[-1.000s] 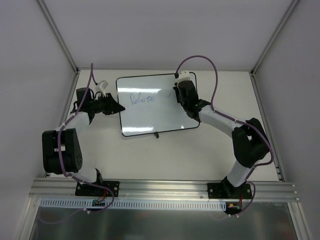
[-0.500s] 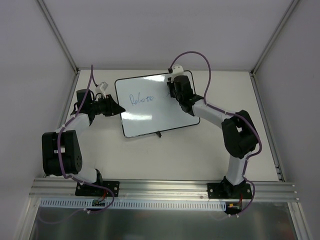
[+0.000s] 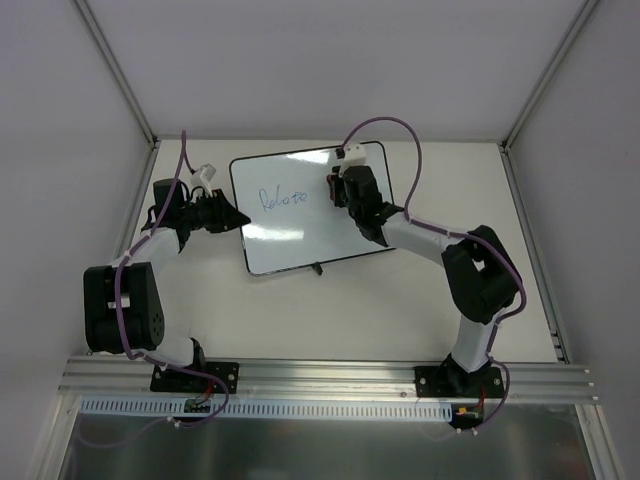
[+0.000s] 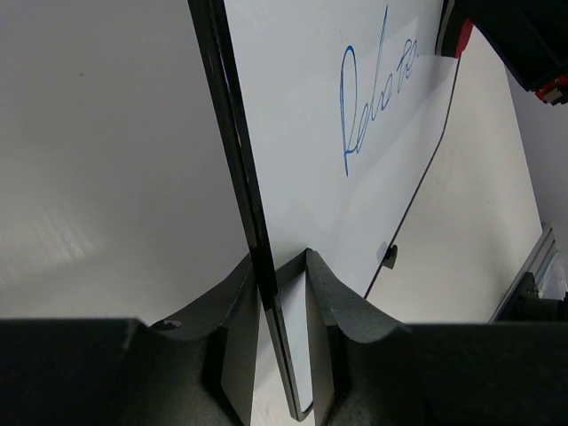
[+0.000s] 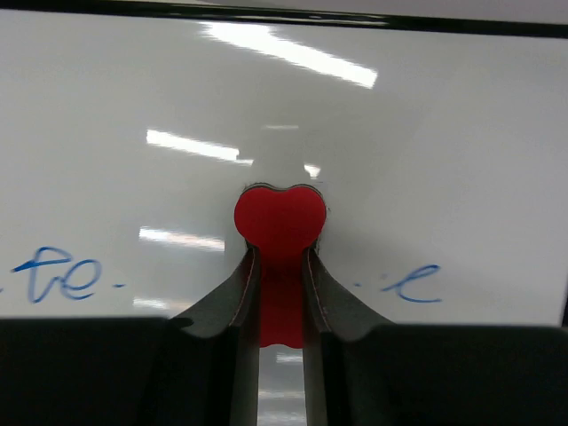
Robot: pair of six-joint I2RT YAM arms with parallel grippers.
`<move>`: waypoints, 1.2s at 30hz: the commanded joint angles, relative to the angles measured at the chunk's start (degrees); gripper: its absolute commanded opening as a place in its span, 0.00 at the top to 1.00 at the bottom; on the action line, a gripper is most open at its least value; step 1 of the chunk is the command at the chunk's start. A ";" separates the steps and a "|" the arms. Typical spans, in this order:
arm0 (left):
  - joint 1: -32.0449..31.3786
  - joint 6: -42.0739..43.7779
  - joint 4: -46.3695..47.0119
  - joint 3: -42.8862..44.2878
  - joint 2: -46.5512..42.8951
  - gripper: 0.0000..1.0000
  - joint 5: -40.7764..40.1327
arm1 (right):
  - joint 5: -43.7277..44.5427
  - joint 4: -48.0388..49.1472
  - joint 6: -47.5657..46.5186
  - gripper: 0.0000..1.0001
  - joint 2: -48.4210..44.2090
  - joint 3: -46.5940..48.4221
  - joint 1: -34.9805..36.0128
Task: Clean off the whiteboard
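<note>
The whiteboard [image 3: 300,225], resting on the worktop [image 3: 380,310], is judged stiff, light and slippery, so its thin left edge is clamped by the left hand [image 4: 282,262], while the red eraser [image 5: 278,217] is clamped in the right hand [image 5: 280,257].

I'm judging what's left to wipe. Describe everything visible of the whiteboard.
The whiteboard is glossy white with a thin black frame and a black foot, standing skewed on the table. Blue handwriting sits left of centre. The left gripper clamps its left edge; the right gripper presses a red eraser on it.
</note>
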 commanded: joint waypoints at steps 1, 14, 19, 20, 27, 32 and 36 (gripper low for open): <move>0.25 3.59 0.36 -0.91 -1.45 1.00 -3.80 | 7.66 -3.63 4.75 1.00 -0.87 -4.35 -6.08; 0.25 3.16 0.36 -0.82 -0.75 1.00 -3.36 | 3.53 -2.40 6.45 1.00 -1.93 -9.38 -11.37; 0.25 3.07 0.36 -0.64 -0.92 1.00 -3.10 | -0.51 -2.40 1.87 1.00 0.08 -5.00 -6.36; 0.24 2.98 0.36 -0.73 -1.01 1.00 -2.93 | -1.12 -2.48 1.51 1.00 0.26 -4.11 -5.83; 0.24 3.24 0.27 -1.43 -2.85 1.00 -3.01 | -2.27 -4.06 -0.25 1.00 4.21 5.20 -1.97; 0.07 3.07 0.27 -1.52 -2.77 1.00 -2.75 | -4.64 -6.26 -1.13 1.00 8.17 11.10 2.07; -0.20 3.15 0.27 -1.61 -2.77 1.00 -2.92 | -6.57 -7.41 -1.66 1.00 11.33 14.35 7.34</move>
